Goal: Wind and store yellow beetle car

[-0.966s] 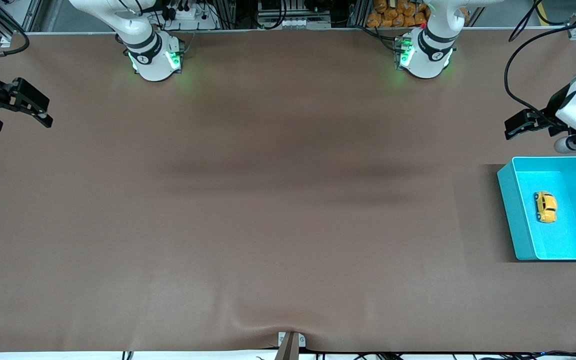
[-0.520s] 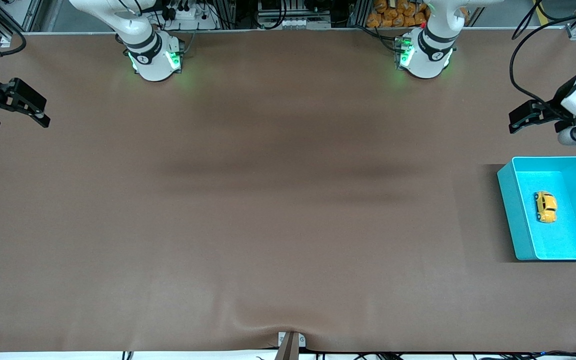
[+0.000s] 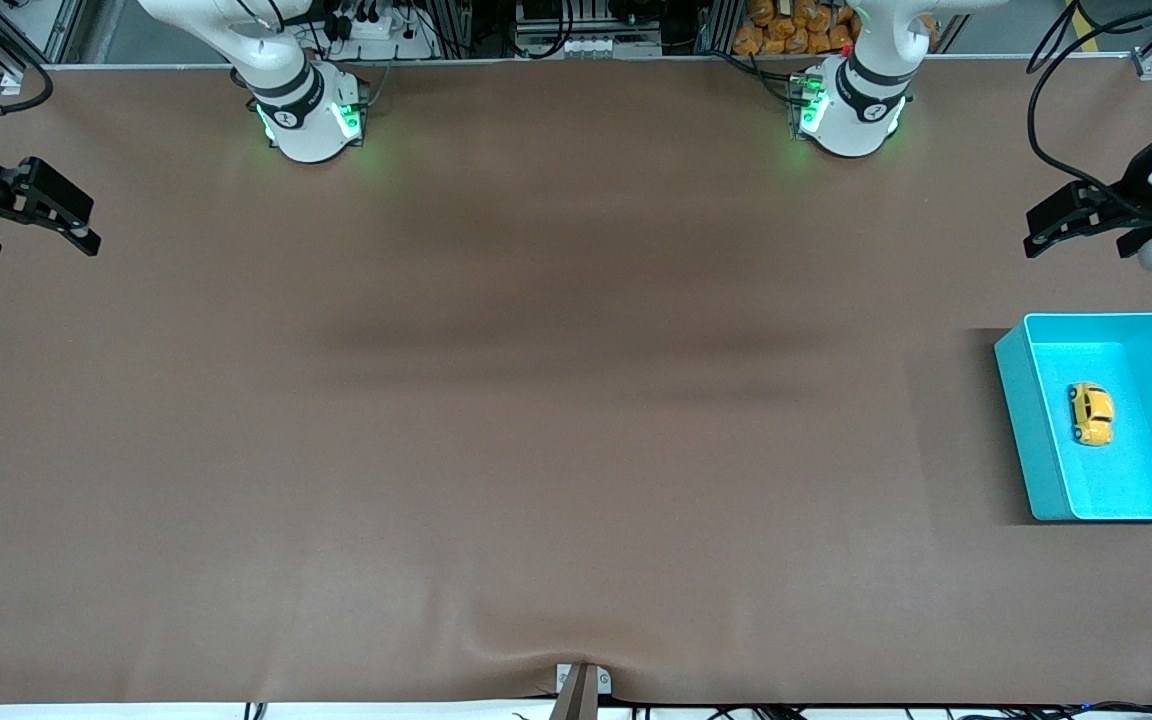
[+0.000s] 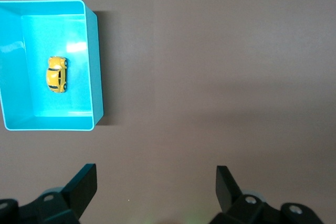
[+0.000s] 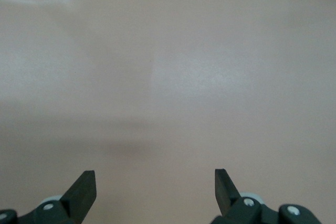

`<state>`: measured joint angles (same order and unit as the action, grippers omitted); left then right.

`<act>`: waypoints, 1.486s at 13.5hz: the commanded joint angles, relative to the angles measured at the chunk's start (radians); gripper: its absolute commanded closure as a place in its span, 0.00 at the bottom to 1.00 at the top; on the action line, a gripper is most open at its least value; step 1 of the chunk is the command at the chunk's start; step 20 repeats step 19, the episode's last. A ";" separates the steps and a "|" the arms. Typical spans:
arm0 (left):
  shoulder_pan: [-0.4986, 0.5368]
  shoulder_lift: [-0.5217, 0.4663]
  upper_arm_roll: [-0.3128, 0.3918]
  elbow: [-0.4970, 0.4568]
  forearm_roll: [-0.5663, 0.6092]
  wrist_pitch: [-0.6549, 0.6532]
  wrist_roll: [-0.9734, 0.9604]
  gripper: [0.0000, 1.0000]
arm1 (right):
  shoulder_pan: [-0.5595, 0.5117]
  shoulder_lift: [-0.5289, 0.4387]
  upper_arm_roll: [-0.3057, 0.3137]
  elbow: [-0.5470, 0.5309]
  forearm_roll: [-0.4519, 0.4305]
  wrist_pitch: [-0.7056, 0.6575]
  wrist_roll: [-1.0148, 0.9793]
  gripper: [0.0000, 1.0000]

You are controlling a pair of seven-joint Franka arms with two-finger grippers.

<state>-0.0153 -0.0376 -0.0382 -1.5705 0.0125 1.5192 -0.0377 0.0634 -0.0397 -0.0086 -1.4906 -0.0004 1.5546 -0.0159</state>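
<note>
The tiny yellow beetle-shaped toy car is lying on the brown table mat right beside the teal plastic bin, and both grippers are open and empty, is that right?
Not quite. The tiny yellow beetle-shaped toy car lies inside the teal plastic bin, on its floor, not beside it on the brown table mat; the front view and the left wrist view both show this. The rest holds: the left gripper and the right gripper are open and empty.

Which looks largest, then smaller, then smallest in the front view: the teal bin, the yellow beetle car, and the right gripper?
1. teal bin, clearly the largest.
2. right gripper, open and waiting at the right arm's end; it is raised toward the camera, so its apparent size is unsure.
3. yellow beetle car, smallest, lying in the bin.
</note>
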 commanded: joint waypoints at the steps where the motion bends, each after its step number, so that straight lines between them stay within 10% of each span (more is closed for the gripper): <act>1: -0.008 0.010 0.009 0.066 -0.016 -0.062 0.009 0.00 | -0.011 0.014 0.004 0.024 0.013 -0.014 -0.012 0.00; 20: 0.002 0.010 0.004 0.061 -0.017 -0.086 0.002 0.00 | -0.017 0.018 0.002 0.024 0.013 -0.014 -0.009 0.00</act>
